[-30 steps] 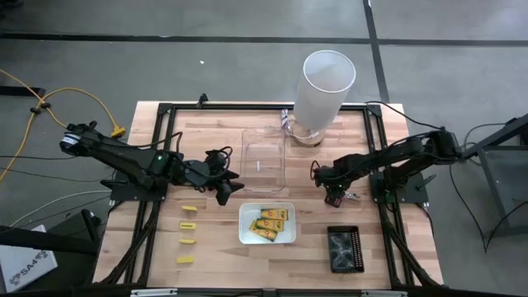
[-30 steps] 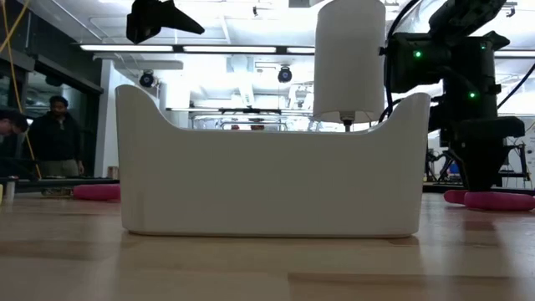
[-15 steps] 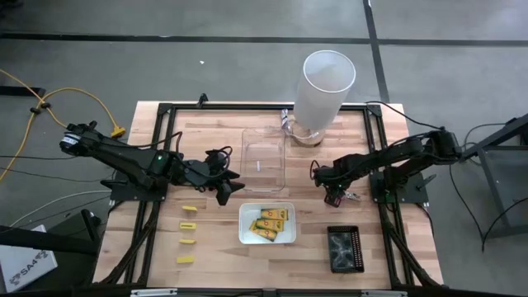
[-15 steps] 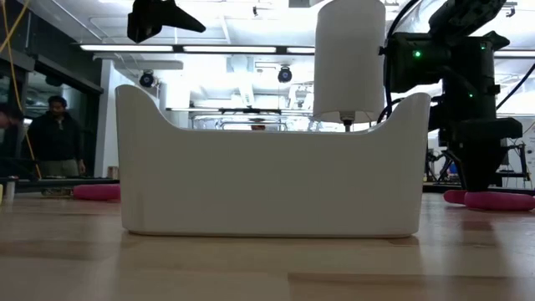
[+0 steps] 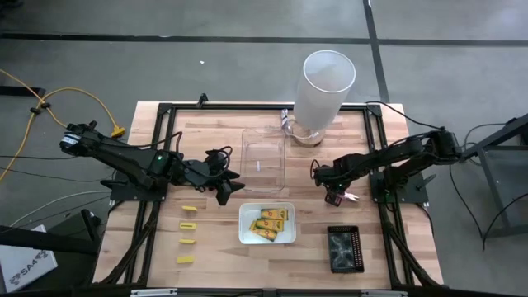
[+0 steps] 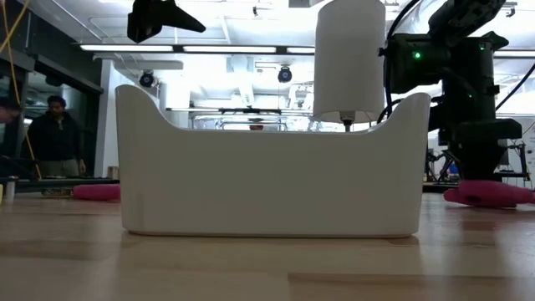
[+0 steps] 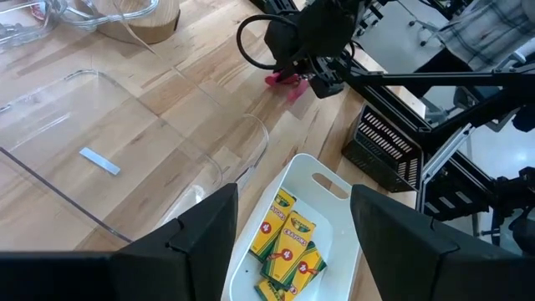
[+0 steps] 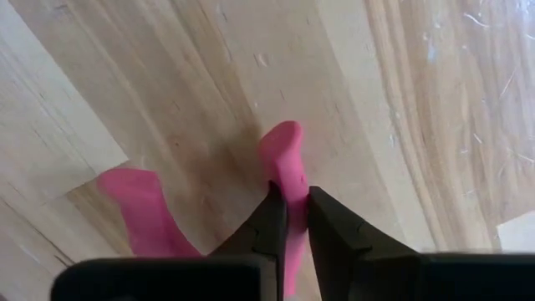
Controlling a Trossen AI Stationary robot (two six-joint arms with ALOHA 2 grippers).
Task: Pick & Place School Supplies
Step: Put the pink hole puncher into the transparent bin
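Fingertips of the right gripper (image 8: 288, 219) are pinched on one pink handle of the scissors (image 8: 282, 163), low over the wooden table (image 5: 388, 247). The second pink handle lies just beside the pinched one, flat on the wood. From above, the right gripper (image 5: 335, 196) shows as a dark block with a bit of pink poking out at its side.

Left gripper (image 5: 228, 183) hangs above the table with its fingers spread wide and nothing between them. Past those spread fingers sits the white tray (image 7: 328, 182), with yellow-orange crayon packets (image 7: 288, 242) stacked inside; in the top-down view the packets (image 5: 270, 223) fill the middle of that tray. Beside the tray, just ahead of the left fingers, lies a clear tray (image 5: 263, 157) with a small white strip in it.

Small yellow blocks (image 5: 189, 226), four in a loose column, lie behind the left fingers toward the table's near edge.

Black tray (image 5: 344, 248) sits close by the right gripper. Tall white cylinder (image 5: 323, 95) stands beyond the clear tray at the table's far edge.
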